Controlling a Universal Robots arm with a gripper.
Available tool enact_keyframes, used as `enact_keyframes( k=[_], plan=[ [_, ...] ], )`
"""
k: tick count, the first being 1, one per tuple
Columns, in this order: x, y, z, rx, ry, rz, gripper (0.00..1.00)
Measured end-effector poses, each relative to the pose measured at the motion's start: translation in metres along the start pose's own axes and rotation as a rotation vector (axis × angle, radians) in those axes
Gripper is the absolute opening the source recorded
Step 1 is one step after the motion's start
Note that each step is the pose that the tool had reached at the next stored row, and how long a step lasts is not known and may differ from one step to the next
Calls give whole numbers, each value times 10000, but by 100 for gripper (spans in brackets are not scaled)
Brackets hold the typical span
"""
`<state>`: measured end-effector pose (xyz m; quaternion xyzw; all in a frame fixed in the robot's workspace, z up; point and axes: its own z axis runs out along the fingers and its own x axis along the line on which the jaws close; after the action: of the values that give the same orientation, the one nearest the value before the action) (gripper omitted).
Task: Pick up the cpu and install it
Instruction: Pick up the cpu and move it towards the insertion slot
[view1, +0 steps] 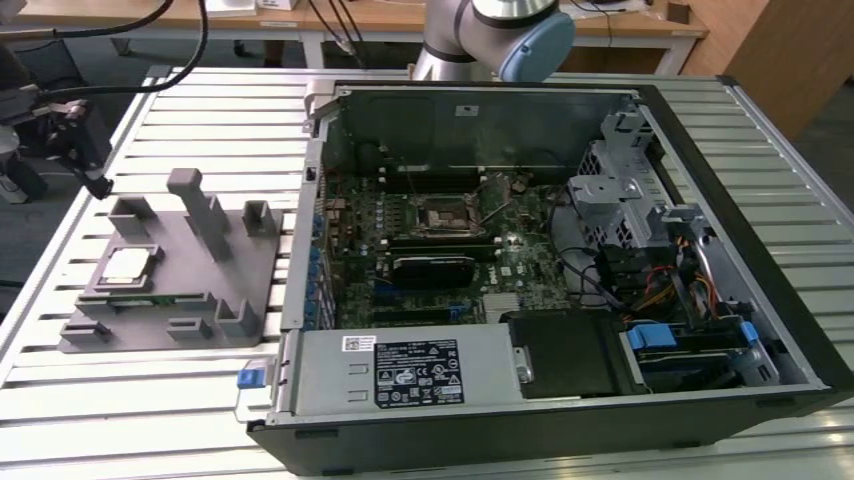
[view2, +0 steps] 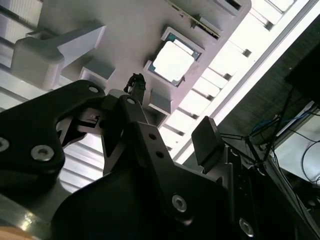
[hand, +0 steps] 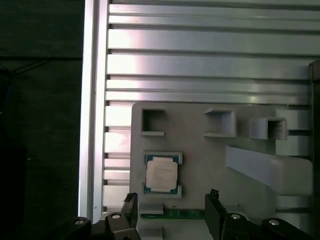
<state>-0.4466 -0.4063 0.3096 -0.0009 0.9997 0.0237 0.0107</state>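
The cpu (view1: 127, 265) is a small silver-topped square lying flat in a recess of the grey holder block (view1: 200, 290), on the exterior view's left. Both wrist views show it in that seat, the cpu (hand: 161, 175) and the cpu (view2: 173, 61). My gripper (hand: 171, 212) hangs above the block a short way from the chip, open, with nothing between its black fingers (hand: 212, 210). In the second wrist view the gripper (view2: 170, 112) has its jaws spread wide. The motherboard's black socket (view1: 441, 215) sits inside the open computer case (view1: 747, 200).
The holder block carries several upright posts (view1: 200, 205) and a green memory stick (view1: 134, 297) along its near edge. The slatted metal table (view1: 174, 410) ends close to the block on the exterior view's left. Cables and drive cages (view1: 627, 200) crowd the case's right side.
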Motion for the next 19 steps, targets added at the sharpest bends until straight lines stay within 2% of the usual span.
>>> enact_keyframes(
  k=[8, 19],
  plan=[
    [14, -4, 96, -1, -1, 1, 65],
    [18, -8, 182, -1, 0, 1, 65]
  ],
)
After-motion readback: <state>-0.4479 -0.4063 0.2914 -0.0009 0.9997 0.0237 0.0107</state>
